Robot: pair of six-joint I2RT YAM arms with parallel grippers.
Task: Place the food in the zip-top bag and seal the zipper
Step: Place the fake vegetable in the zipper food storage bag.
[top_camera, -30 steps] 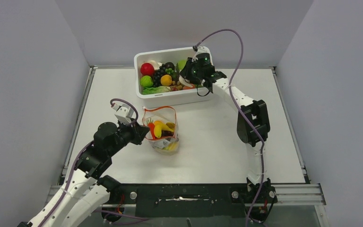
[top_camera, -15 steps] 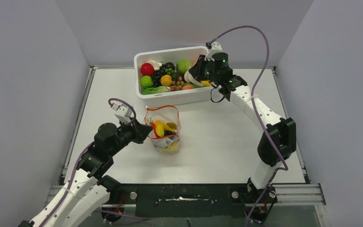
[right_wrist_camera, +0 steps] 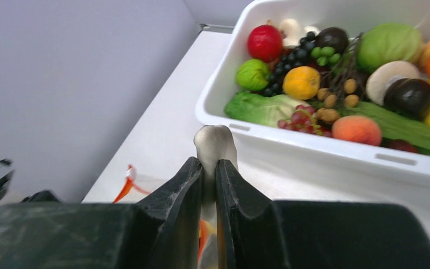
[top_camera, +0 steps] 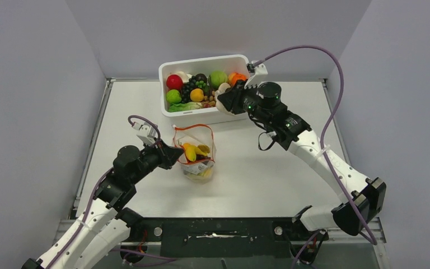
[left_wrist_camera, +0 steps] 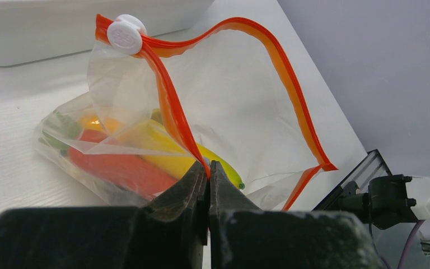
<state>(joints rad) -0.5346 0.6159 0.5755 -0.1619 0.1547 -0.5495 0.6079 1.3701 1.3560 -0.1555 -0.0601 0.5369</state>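
Clear floppy zip-top bag [left_wrist_camera: 241,112], orange-red zipper strip [left_wrist_camera: 284,75]: on table [top_camera: 269,162] nr white plastic tub [top_camera: 201,116], mouth open, yellow banana [left_wrist_camera: 168,159] inside. L end effector [left_wrist_camera: 208,168] pinched its rim at strip. R end effector [right_wrist_camera: 213,168] pinched pale glossy piece [right_wrist_camera: 215,143], poss. mushroom. Bag limp, light, slippery; hold by stiffer strip.

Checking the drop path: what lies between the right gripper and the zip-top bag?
Top view: only the near wall of the white tub and bare table separate the right gripper from the zip-top bag.
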